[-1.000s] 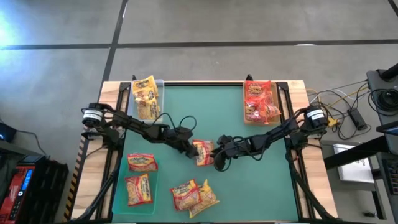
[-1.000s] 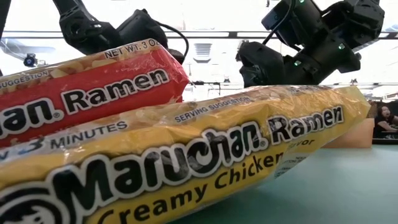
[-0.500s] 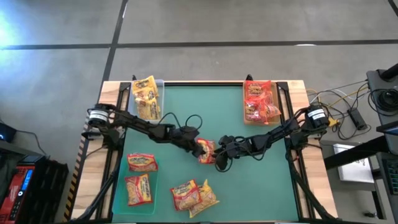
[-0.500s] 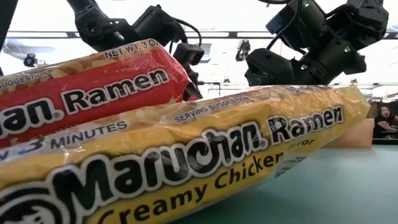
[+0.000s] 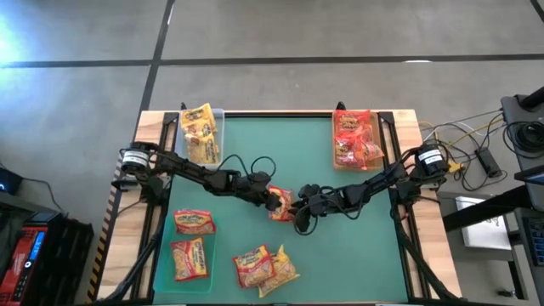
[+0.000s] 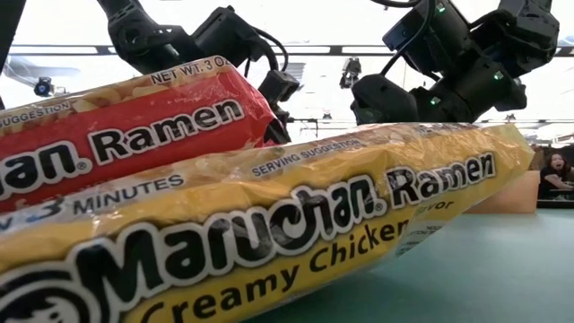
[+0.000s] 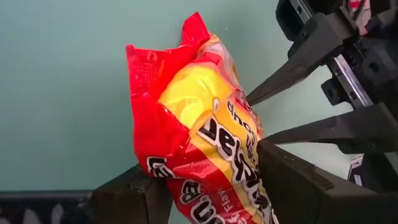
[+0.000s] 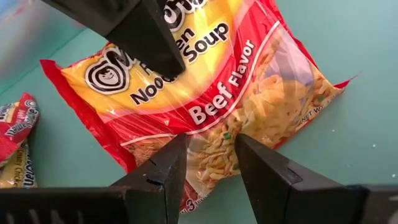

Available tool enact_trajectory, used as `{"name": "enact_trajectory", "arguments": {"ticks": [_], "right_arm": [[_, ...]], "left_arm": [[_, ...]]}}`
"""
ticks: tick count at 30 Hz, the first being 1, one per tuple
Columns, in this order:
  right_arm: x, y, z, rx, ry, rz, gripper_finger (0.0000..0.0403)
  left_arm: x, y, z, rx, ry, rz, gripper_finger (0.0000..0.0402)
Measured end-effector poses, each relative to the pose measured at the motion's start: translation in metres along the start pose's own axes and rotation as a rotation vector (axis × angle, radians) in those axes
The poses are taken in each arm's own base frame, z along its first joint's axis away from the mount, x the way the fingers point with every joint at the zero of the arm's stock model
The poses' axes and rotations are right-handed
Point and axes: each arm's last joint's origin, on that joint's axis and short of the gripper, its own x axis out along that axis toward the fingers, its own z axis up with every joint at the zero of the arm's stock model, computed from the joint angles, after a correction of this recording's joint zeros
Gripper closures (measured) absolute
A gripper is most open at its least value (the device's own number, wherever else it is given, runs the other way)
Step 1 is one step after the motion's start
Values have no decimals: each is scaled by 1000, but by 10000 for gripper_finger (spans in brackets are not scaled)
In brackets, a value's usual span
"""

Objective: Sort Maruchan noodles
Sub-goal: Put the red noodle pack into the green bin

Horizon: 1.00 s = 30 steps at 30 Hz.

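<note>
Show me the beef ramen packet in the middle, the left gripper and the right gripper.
beef ramen packet (image 8: 205, 93): right wrist view, printed front.
left gripper (image 5: 272, 200): high view, fingertips at the packet.
right gripper (image 8: 208, 165): right wrist view, between fingertips.

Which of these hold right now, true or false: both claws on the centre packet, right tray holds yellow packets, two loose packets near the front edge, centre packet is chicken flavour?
1. Both the left claw and right claw meet at the centre packet. True.
2. The right tray holds yellow packets. False: red ones.
3. Two loose packets lie near the front edge. True.
4. The centre packet is chicken flavour. False: it reads Beef Flavor.
</note>
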Motion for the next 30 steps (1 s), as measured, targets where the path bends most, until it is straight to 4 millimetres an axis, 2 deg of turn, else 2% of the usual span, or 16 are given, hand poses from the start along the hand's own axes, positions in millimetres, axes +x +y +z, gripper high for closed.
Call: {"name": "enact_trajectory", "arguments": {"ticks": [6, 15, 20, 24, 30], "right_arm": [[-2, 2, 4, -49, -33, 12, 266], [-10, 5, 11, -65, -46, 28, 266], [-32, 6, 21, -111, -23, 1, 266], [-53, 7, 29, -135, -27, -17, 266], [-70, 3, 28, -150, -80, -64, 266]], "left_arm": [[0, -2, 1, 53, -11, -15, 215], [0, -3, 2, 75, -9, -28, 268], [-6, -7, 4, 107, 4, -54, 279], [-17, -16, 8, 175, -16, -89, 280], [-39, -33, 11, 389, 13, -202, 280]]}}
